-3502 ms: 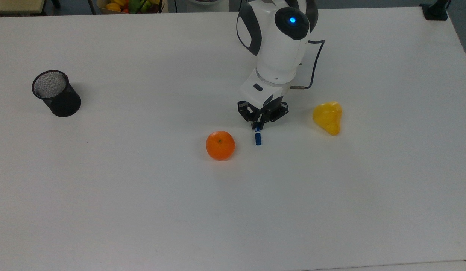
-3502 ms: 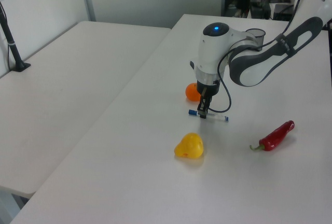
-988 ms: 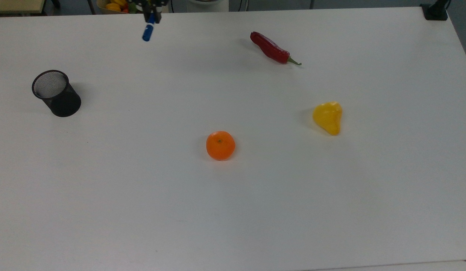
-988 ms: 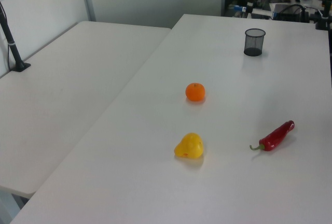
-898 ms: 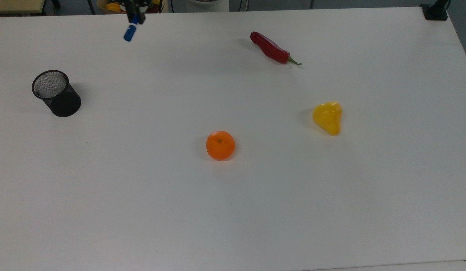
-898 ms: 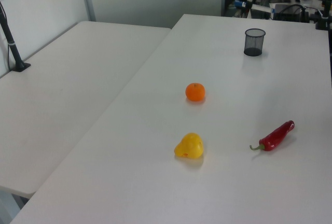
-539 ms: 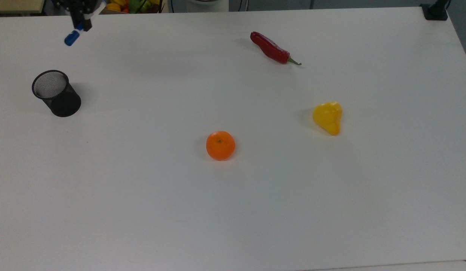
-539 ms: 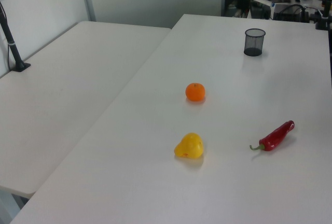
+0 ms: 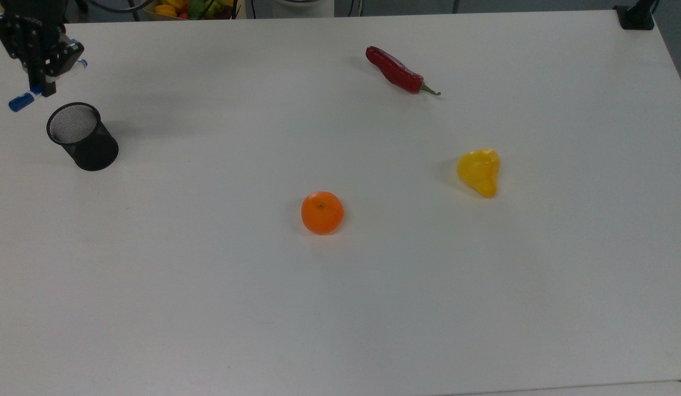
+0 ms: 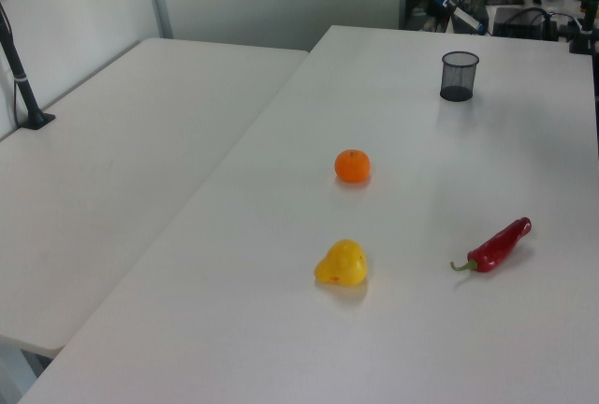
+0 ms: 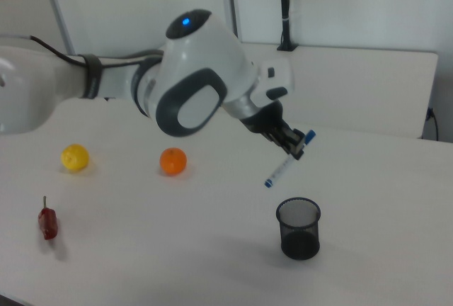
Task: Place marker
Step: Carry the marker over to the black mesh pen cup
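Marker (image 11: 287, 161) clamped in the gripper (image 11: 294, 149) and carried tilted in the air, above and just to the right view's left of the black mesh cup (image 11: 298, 229), not yet over its mouth. Seen in the top view near the table's (image 9: 373, 302) far left corner, blue cap (image 9: 20, 102) poking out below the gripper (image 9: 40, 82), close beside the cup (image 9: 83, 136). Pickup judged done; lining up over the opening, lowering and letting go judged still to come. Red chili (image 9: 398, 71), orange (image 9: 322, 212) and yellow fruit (image 9: 479, 171) lying well apart from the cup
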`<act>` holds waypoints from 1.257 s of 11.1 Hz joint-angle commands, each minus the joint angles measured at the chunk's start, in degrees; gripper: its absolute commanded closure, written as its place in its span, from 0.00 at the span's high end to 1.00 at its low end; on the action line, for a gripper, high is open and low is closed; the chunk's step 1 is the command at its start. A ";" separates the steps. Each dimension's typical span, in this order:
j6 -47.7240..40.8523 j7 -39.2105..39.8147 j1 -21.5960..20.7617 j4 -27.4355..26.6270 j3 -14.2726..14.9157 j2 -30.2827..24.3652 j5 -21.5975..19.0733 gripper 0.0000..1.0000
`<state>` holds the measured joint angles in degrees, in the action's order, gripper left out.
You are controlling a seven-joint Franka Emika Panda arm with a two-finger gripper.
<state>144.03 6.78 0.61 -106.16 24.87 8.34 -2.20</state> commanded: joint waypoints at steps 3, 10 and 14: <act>19.04 1.66 1.41 -7.29 0.09 2.47 -0.17 0.00; 43.33 1.92 1.15 -19.17 -0.09 3.43 -0.17 0.00; 45.72 2.19 0.89 -19.35 -0.44 5.63 -0.17 0.00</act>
<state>187.88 7.57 1.97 -124.53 24.48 13.40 -2.18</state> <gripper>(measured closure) 0.837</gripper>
